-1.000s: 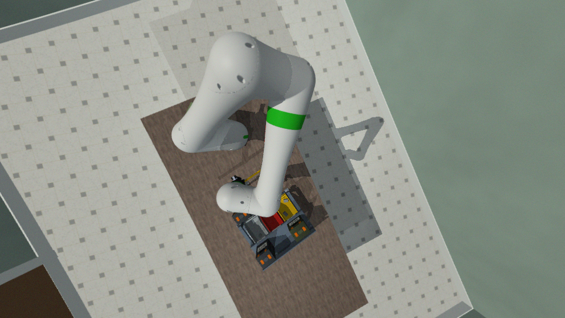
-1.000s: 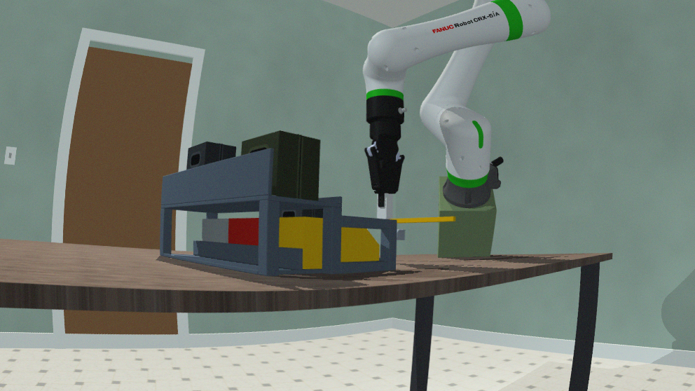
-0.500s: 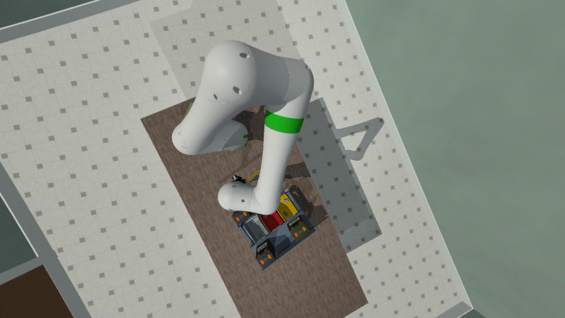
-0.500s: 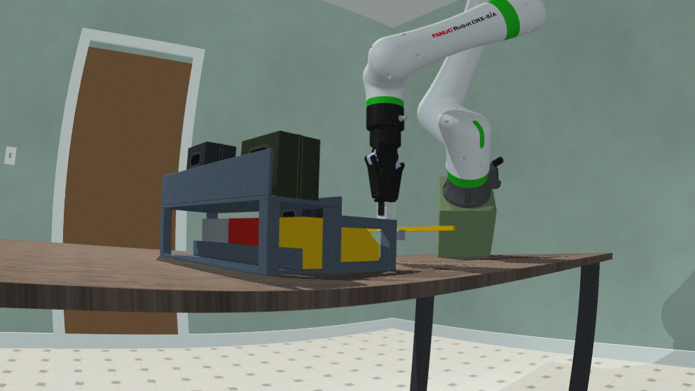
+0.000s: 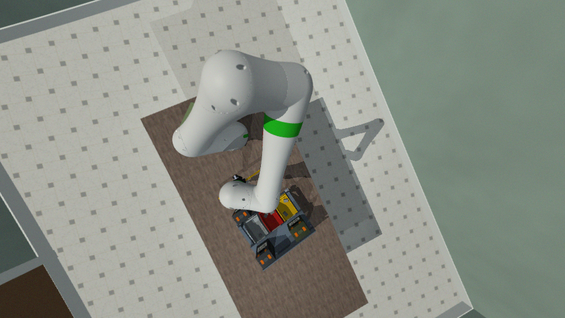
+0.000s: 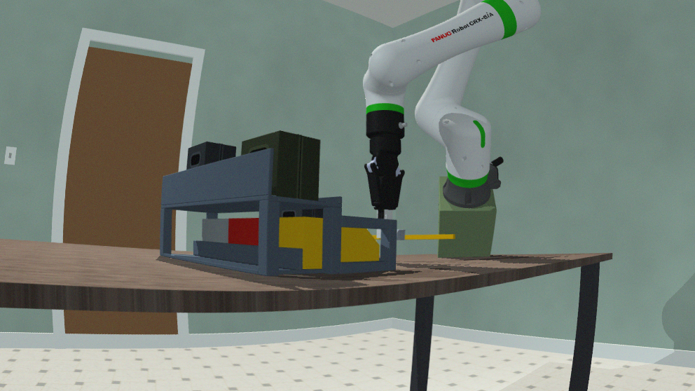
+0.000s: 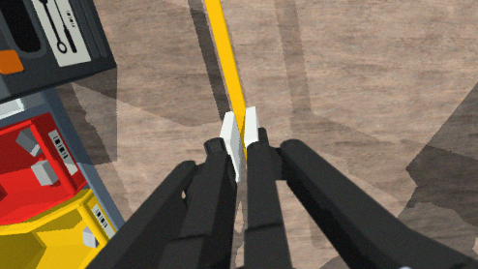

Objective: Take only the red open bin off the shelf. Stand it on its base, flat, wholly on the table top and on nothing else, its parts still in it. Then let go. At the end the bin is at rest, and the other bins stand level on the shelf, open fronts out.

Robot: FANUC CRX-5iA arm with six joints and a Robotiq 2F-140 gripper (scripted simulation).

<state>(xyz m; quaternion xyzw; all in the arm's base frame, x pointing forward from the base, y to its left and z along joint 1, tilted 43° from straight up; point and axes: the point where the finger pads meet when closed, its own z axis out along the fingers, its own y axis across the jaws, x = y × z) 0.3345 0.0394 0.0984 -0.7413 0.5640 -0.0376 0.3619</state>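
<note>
The red open bin sits on the lower level of the blue-grey shelf, between a grey bin and a yellow bin. In the wrist view the red bin holds small grey parts. It also shows from above. My gripper points down just in front of the shelf's open side and is shut on a thin yellow bar. The yellow bar lies level, low over the table, and runs roughly along the shelf's open side. My gripper is apart from the red bin.
A dark green box and a black box stand on the shelf's top level. A dark tool case with orange latches is next to the red bin. My green base pedestal stands behind the bar.
</note>
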